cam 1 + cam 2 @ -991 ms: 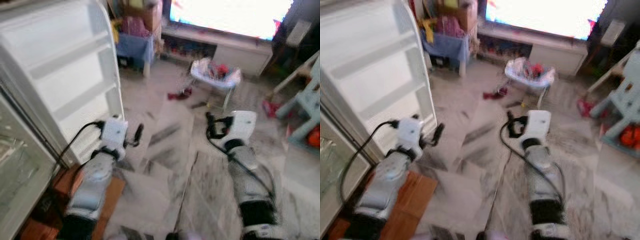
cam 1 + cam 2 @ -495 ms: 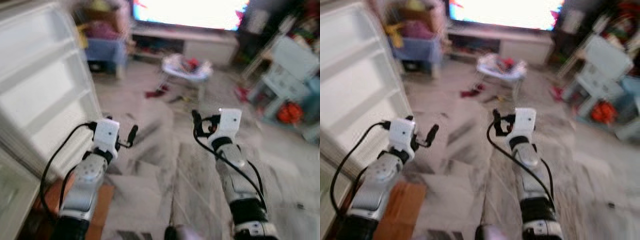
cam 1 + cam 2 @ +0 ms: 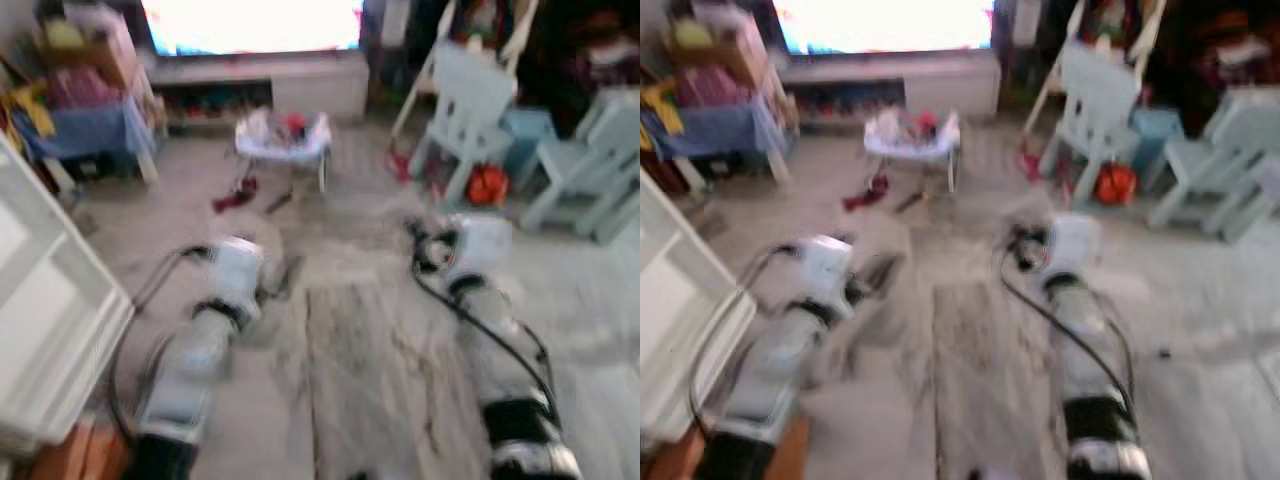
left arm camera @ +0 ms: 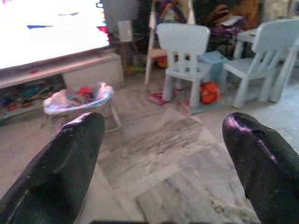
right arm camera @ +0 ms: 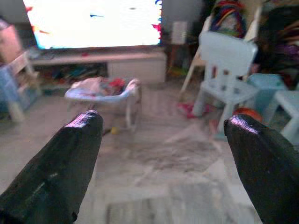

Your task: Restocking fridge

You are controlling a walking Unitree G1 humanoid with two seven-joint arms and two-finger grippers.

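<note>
Open marble floor (image 3: 360,340) lies ahead of us, edged by a small rocker seat (image 3: 283,138), a pale blue chair (image 4: 183,44) and the bright screen (image 5: 93,21). The white fridge door (image 3: 45,320), shelved inside, stands at our left and is cut off by the frame. Our left gripper (image 4: 163,158) and right gripper (image 5: 163,154) hang above the floor, fingers spread and holding nothing; the head views are blurred.

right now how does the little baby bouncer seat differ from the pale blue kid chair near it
The baby bouncer seat sits low on thin legs, a shallow cradle piled with red and white clutter. The pale blue chair stands taller, with an upright slatted back and a bare seat. The bouncer stands in front of the white TV stand; the chair stands off to one side of it, with an orange ball by its legs. Both rest on the marble floor.
</note>
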